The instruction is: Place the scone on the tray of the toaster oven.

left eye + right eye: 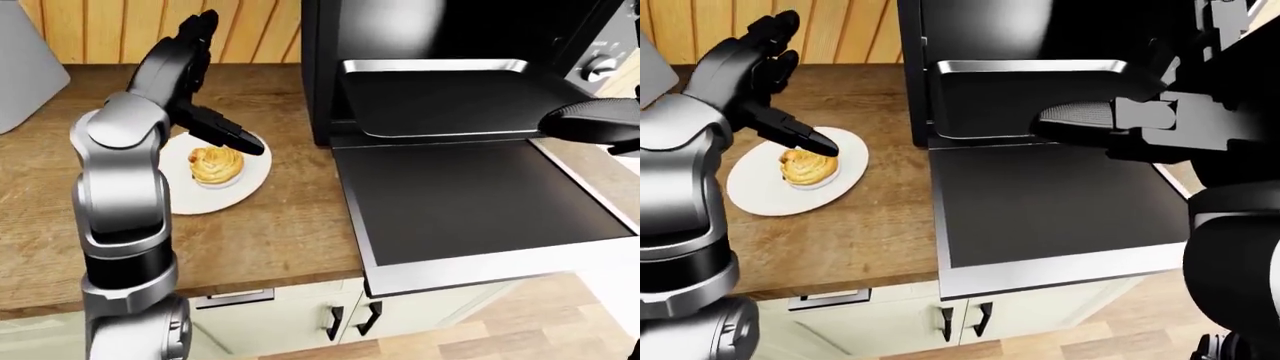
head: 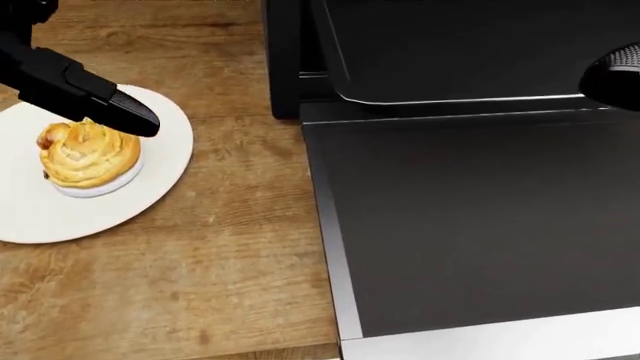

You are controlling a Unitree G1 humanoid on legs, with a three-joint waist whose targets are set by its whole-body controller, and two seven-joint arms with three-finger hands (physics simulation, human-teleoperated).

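The scone sits on a white plate at the left of the head view, on the wooden countertop. The left hand hangs above the plate with its fingers spread: in the left-eye view two fingers point upward toward the top of the frame, while one dark finger reaches down and right, its tip past the scone's upper right edge. Whether that finger touches the pastry cannot be told; nothing is gripped.

The toaster oven fills the upper right of the eye views, its door folded down flat and its tray pulled partway out above the door. The right hand hovers over the tray's right part, holding nothing; how far its fingers are parted cannot be told. In the head view only a dark rounded piece of it shows at the right edge.
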